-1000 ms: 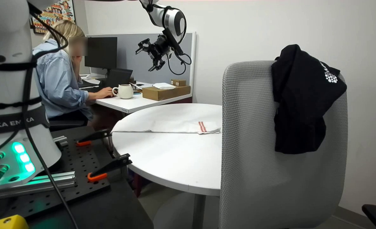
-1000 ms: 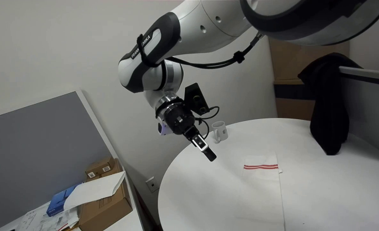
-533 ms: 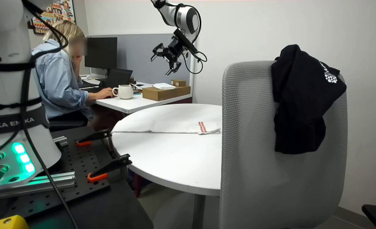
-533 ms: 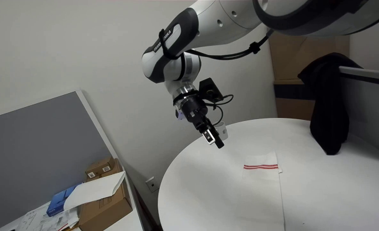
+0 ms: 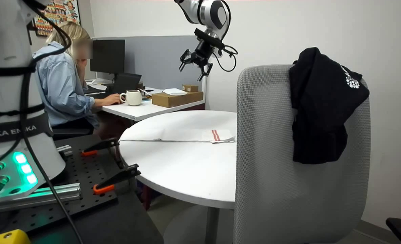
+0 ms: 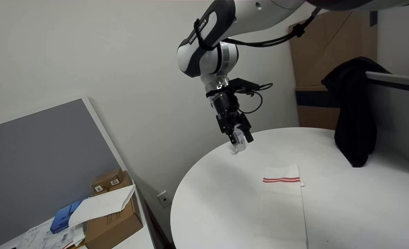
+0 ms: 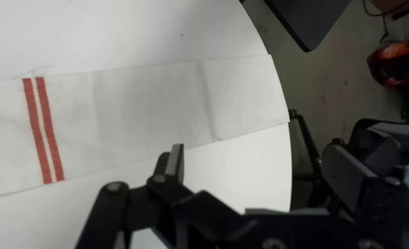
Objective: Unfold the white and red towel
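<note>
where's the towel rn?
In an exterior view, the white and red towel lies on the round table, right of the mug and nearer the camera. In the wrist view, its right end reaches the table's edge.

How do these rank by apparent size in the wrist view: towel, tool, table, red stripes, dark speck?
Table: largest, even cropped
Towel and tool: unsure, since the tool is seen from much nearer
Red stripes
Dark speck: smallest
</note>
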